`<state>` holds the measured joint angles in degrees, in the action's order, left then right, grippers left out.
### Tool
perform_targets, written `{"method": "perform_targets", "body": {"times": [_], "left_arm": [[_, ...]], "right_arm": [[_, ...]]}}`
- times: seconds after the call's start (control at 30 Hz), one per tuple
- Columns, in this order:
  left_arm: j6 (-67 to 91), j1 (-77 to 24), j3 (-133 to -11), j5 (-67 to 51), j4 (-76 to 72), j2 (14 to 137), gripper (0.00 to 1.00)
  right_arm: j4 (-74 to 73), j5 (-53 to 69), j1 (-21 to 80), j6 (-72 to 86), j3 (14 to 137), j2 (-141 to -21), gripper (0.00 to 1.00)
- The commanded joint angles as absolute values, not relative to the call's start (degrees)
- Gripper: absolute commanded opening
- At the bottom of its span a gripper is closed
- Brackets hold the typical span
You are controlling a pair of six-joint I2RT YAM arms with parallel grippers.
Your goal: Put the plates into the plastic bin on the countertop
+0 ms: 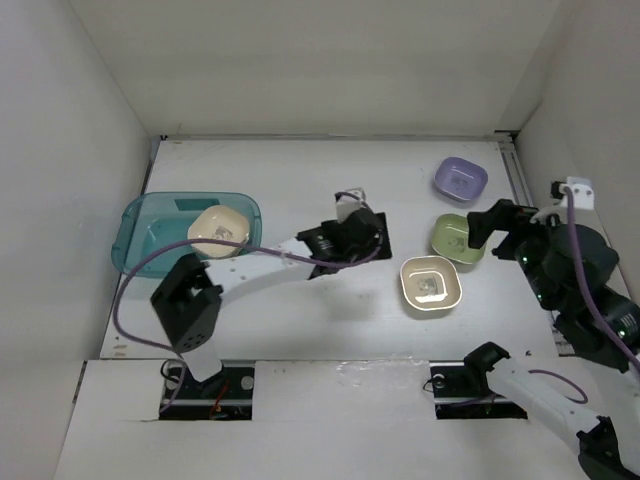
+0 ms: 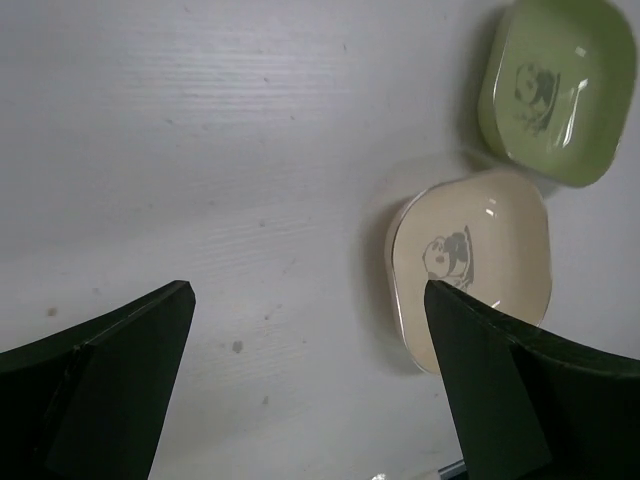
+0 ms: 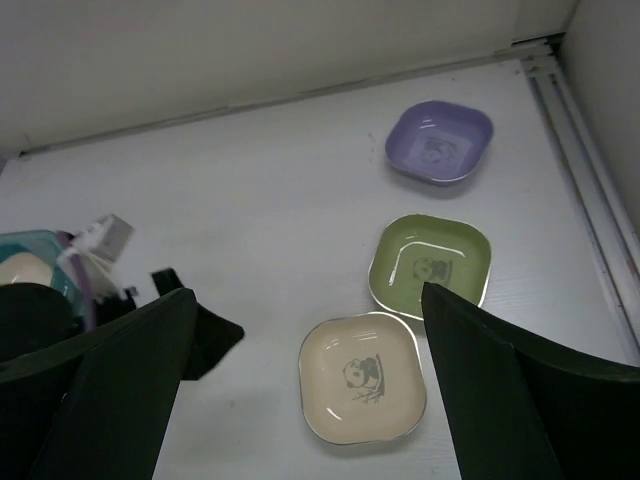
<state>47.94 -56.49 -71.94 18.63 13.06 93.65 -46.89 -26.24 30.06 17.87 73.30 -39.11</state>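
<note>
Teal plastic bin (image 1: 140, 240) sits well behind the left gripper (image 2: 308, 292), back along its own forearm, w/ one pale plate (image 1: 220, 226) lying flat inside, mouth up; can't tell if more are stacked under it. Left gripper is spread wide w/ nothing btwn the fingers, hovering over bare countertop (image 2: 250, 150). That's prob. b/c it is lined up for the next dish, and a wide spread suits a rim grab. Cream plate (image 2: 470, 250) lies just outside one fingertip (image 2: 470, 340), partly hidden under it in the wrist view, not in the gap. Green plate (image 2: 555, 90) is just beyond cream, further from that hand, the two close beside each other. Right gripper (image 3: 308, 292) is also spread wide & empty above the same group: cream nearest, approx under the gap, green ahead toward one finger, purple plate (image 3: 440, 142) furthest ahead, apart from the others. All 3 sit flat, mouth up, so rims are free to pinch from above. Plates are approx square, so no real long axis; their panda marks read heads-away from the right gripper. Bin's long axis runs across the table, roughly in line w/ the left forearm. Judgement: 3 plates in view not yet binned, cream likely next.
</note>
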Motion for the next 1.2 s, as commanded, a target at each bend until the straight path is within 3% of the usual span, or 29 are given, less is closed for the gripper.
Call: {"method": "perform_targets", "body": {"times": [0.0, 0.13, 0.37, 0.5, 0.53, 0.67, 0.7, 0.77, 0.8, 1.03, 1.17], "left_arm": [[49.31, -60.28, -80.64, 19.34, 12.66, 99.03, 1.00], [50.97, -64.68, -89.71, 18.72, 17.40, 111.41, 1.00], [53.44, -65.39, -87.27, 18.11, 14.59, 116.35, 0.89], [54.66, -65.39, -87.80, 17.58, 15.12, 119.78, 0.67], [54.67, -65.39, -87.19, 17.58, 15.12, 119.79, 0.51], [56.42, -63.11, -81.32, 17.58, 13.63, 118.39, 0.51], [56.43, -62.15, -77.99, 17.58, 12.75, 117.08, 0.44], [57.38, -60.91, -75.95, 18.27, 14.31, 115.59, 0.09], [57.91, -60.39, -74.98, 20.80, 15.63, 114.36, 0.00], [59.41, -50.55, -59.34, 30.48, 23.81, 86.61, 0.00], [53.28, -38.35, -55.74, 28.50, 24.88, 68.61, 0.00]], "right_arm": [[-52.38, -34.26, 29.88, 19.69, 77.77, -37.18, 1.00], [-54.23, -34.98, 29.88, 19.69, 79.10, -37.18, 1.00], [-53.09, -32.34, 29.88, 19.16, 77.88, -35.24, 1.00], [-51.94, -30.24, 29.88, 18.63, 77.26, -34.72, 1.00], [-51.33, -30.23, 29.88, 18.63, 77.26, -34.72, 1.00], [-50.10, -29.00, 29.88, 18.02, 76.73, -34.19, 1.00], [-50.10, -28.48, 29.88, 18.02, 76.73, -34.19, 1.00], [-49.05, -27.95, 29.88, 18.02, 76.12, -34.19, 1.00], [-49.04, -27.95, 29.88, 18.02, 76.11, -34.19, 1.00], [-47.29, -25.93, 29.88, 18.02, 75.50, -34.19, 1.00], [-44.48, -23.39, 29.88, 18.02, 73.57, -34.72, 1.00]]}}
